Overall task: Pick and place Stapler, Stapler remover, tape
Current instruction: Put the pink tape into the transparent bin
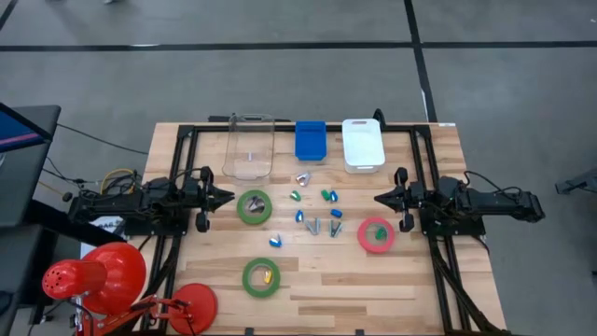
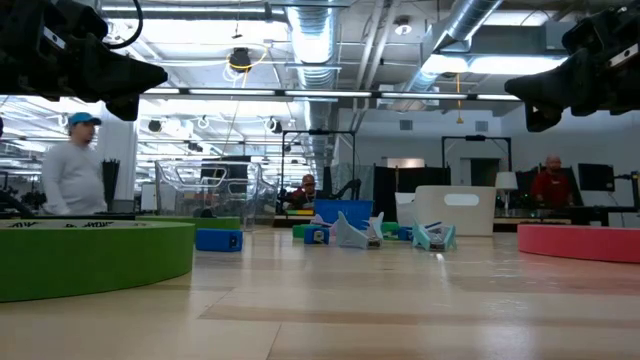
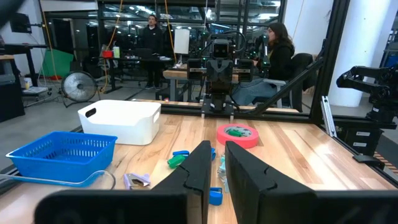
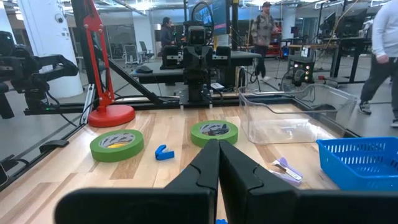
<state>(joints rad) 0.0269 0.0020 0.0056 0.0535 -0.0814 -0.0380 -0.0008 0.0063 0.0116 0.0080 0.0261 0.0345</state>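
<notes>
Two green tape rolls [image 1: 254, 206] [image 1: 261, 277] and a red-pink tape roll [image 1: 375, 234] lie flat on the wooden table. Between them are scattered several small blue, green and silver stapler-type items [image 1: 317, 210]; a small piece lies inside each ring. Which of them are the staplers and which the stapler removers cannot be told. My left gripper [image 1: 229, 198] hovers level at the table's left, its fingers [image 3: 200, 163] a narrow gap apart and holding nothing. My right gripper [image 1: 378, 198] hovers level at the table's right, shut and holding nothing [image 4: 219, 149].
Along the far edge stand a clear bin [image 1: 248, 147], a blue basket [image 1: 311, 140] and a white bin [image 1: 363, 145]. A red desk lamp [image 1: 93, 280] stands at the near left corner. Black frame rails [image 1: 182, 168] run along both sides. People move in the room beyond.
</notes>
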